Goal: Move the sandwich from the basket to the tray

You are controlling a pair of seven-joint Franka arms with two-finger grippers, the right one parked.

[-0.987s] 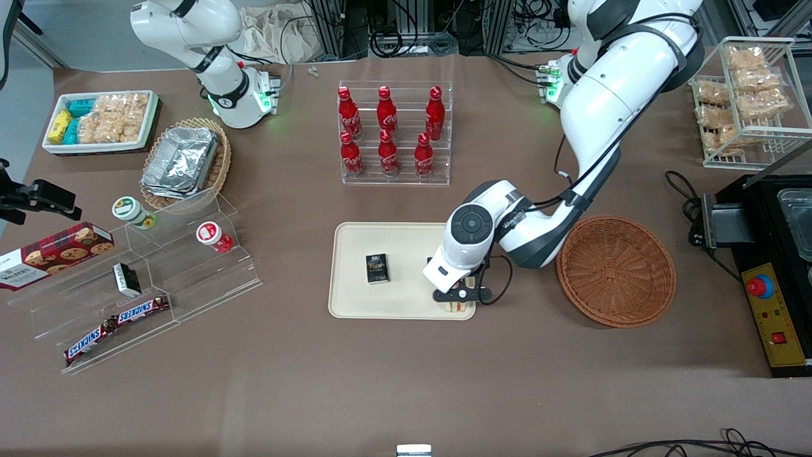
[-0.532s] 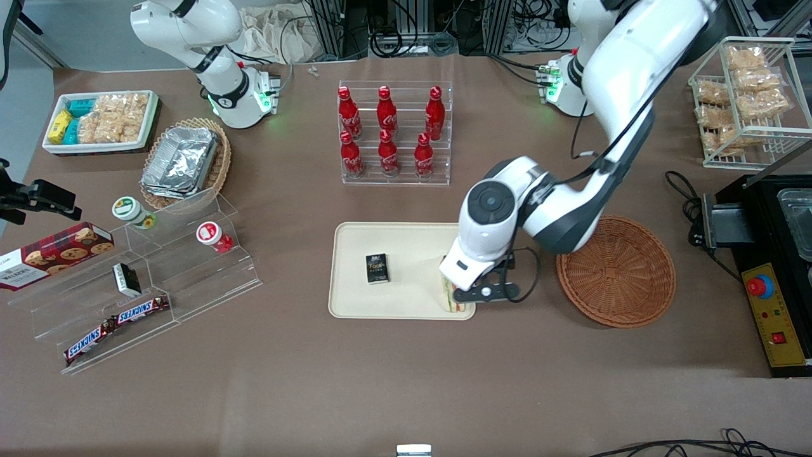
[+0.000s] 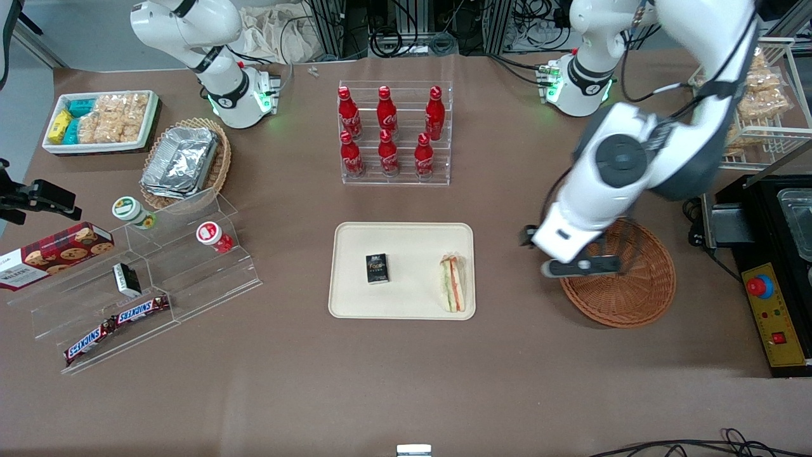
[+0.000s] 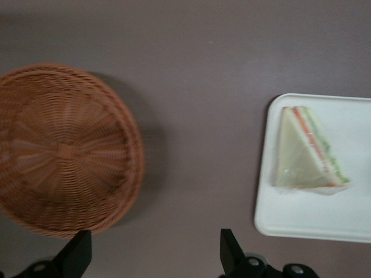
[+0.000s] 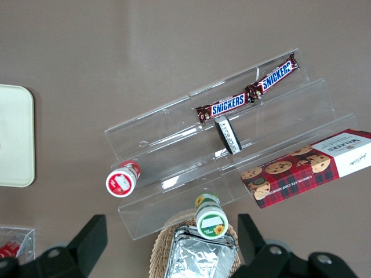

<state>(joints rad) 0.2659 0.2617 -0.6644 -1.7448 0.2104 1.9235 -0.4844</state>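
— Where's the sandwich?

— Lying on the tray, at the end nearest the basket, filling edge up. A small dark box sits on the same tray, well apart from it.

— And the gripper?

— Raised above the table, between tray and basket, over the basket's rim. In the wrist view its fingers stand spread wide, holding nothing.

— The basket?

— Nothing inside it in either view
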